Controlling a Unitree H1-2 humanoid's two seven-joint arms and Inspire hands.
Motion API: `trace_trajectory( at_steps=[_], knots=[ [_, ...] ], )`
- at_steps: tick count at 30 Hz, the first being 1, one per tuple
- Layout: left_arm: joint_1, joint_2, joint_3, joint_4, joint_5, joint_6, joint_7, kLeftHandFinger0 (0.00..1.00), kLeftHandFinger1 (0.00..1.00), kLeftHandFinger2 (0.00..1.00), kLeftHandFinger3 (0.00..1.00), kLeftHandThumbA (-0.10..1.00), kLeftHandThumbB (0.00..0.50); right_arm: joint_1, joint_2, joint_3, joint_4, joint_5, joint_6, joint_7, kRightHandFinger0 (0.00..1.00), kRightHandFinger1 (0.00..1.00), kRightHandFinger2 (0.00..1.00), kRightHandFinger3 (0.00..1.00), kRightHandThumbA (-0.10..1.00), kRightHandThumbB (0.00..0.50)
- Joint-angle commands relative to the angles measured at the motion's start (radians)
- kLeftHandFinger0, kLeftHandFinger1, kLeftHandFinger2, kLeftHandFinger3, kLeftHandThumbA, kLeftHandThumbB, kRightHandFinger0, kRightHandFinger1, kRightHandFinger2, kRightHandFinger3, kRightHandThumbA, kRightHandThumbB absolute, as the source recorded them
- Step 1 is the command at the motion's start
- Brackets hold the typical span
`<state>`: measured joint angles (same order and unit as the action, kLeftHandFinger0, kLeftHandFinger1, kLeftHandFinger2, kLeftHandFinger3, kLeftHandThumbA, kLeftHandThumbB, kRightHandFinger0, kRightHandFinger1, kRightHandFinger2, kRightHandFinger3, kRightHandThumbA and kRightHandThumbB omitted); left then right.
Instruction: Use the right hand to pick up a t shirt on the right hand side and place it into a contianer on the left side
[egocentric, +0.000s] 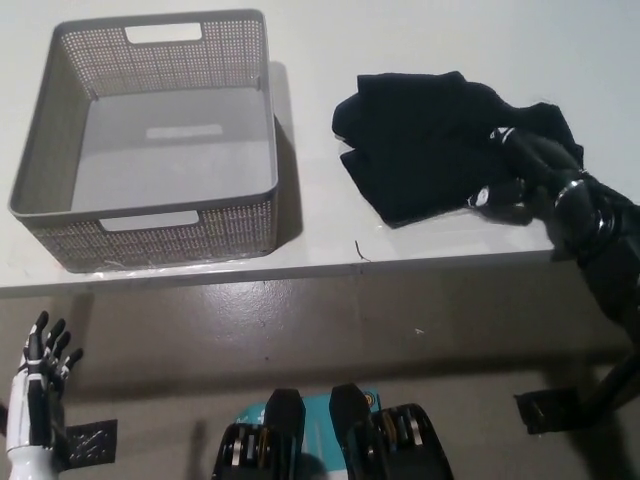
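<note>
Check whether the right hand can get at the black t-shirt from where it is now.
Probably yes. The right hand already lies on the right edge of the black t-shirt, fingers curling into the cloth, and nothing stands between them. The left hand rests low at the left, out of the way.

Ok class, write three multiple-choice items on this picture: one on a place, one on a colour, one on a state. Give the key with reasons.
1. Where is the basket relative to the shirt?
A. on the robot's left of it
B. on the robot's right of it
C. on top of it

2. What colour is the shirt?
A. white
B. black
C. red

3. What is in the basket?
A. the shirt
B. a cup
C. nothing

Key: 1 A, the basket sits at picture left, the shirt at picture right. 2 B, the cloth is black under the right hand. 3 C, its bare grey floor shows. The left hand rests low, open.
</note>
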<state>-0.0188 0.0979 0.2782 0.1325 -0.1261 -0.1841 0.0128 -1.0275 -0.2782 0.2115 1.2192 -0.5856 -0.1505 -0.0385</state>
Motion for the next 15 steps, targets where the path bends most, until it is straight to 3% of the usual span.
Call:
trace_trajectory(
  at_steps=[1, 3, 5, 11, 15],
  knots=[
    [-0.014, 0.022, 0.003, -0.046, -0.008, 0.020, 0.011, 0.98, 1.00, 1.00, 1.00, 1.00, 0.064, -0.130, 0.000, -0.099, 0.015, 0.138, -0.074, -0.163, 0.58, 0.50, 0.50, 0.47, -0.10, 0.303],
    [-0.010, 0.022, 0.002, -0.053, -0.015, 0.027, 0.006, 1.00, 1.00, 1.00, 1.00, 1.00, 0.073, -0.129, 0.007, -0.121, 0.006, 0.147, -0.096, -0.181, 0.52, 0.46, 0.48, 0.45, -0.10, 0.320],
    [-0.005, 0.021, 0.002, -0.053, -0.015, 0.028, 0.007, 1.00, 1.00, 1.00, 1.00, 1.00, 0.053, -0.124, 0.014, -0.127, -0.011, 0.139, -0.101, -0.211, 0.51, 0.45, 0.47, 0.44, -0.10, 0.321],
    [-0.007, 0.019, -0.002, -0.037, -0.005, 0.023, 0.009, 0.96, 1.00, 1.00, 1.00, 1.00, 0.079, -0.134, 0.029, -0.145, -0.045, 0.164, -0.128, -0.216, 0.59, 0.51, 0.53, 0.50, -0.10, 0.279],
    [0.007, 0.019, -0.006, -0.057, -0.005, 0.042, 0.005, 0.96, 1.00, 1.00, 1.00, 0.98, 0.052, -0.139, 0.041, -0.147, -0.050, 0.180, -0.145, -0.236, 0.65, 0.57, 0.59, 0.53, -0.10, 0.274]
  ],
)
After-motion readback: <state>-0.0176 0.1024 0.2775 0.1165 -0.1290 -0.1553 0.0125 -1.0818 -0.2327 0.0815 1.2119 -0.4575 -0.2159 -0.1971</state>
